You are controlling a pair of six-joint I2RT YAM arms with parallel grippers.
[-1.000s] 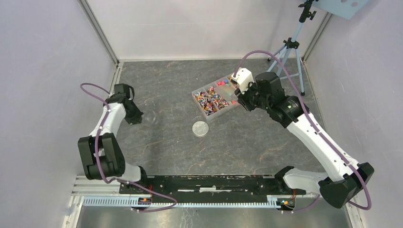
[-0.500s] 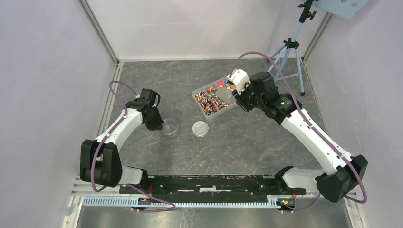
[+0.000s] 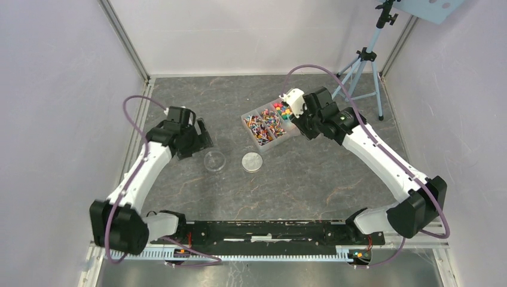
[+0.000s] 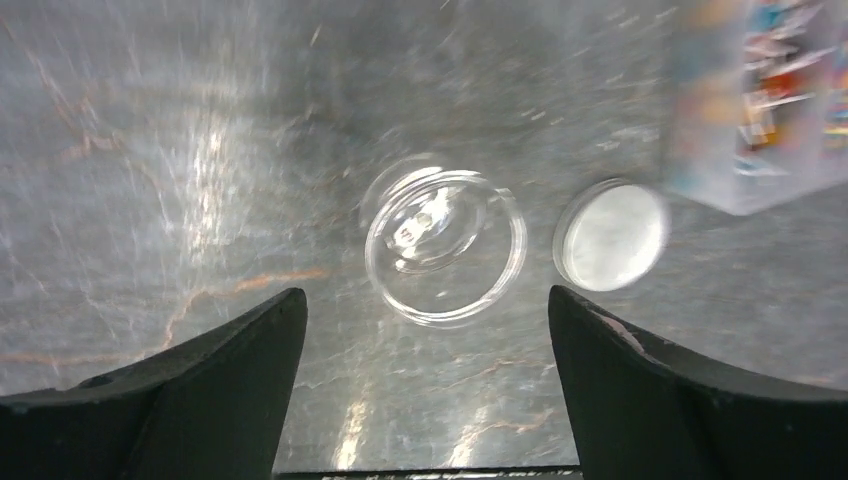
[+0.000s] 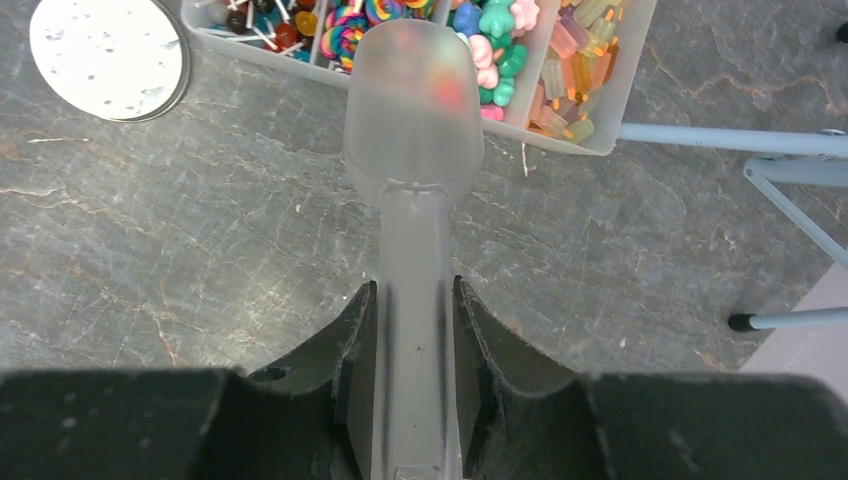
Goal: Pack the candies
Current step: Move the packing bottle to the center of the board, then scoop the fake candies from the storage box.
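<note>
The scoop point(image 5: 412, 90), clamped in the right pincer point(image 5: 412, 300), is probably to be dipped into candies point(image 5: 495, 35) just ahead; the left pincer point(image 4: 425, 300) is spread empty.

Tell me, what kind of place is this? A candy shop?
Probably a robot test lab, not a shop: two robot arms bolted to a table, plain walls all around, and a tripod standing in the corner.

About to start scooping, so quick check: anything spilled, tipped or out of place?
Nothing stands out. The candies are in the divided tray, none seen loose on the table. The clear dish and grey lid sit side by side, apart. The right gripper holds the scoop; the left gripper is open near the dish.
</note>
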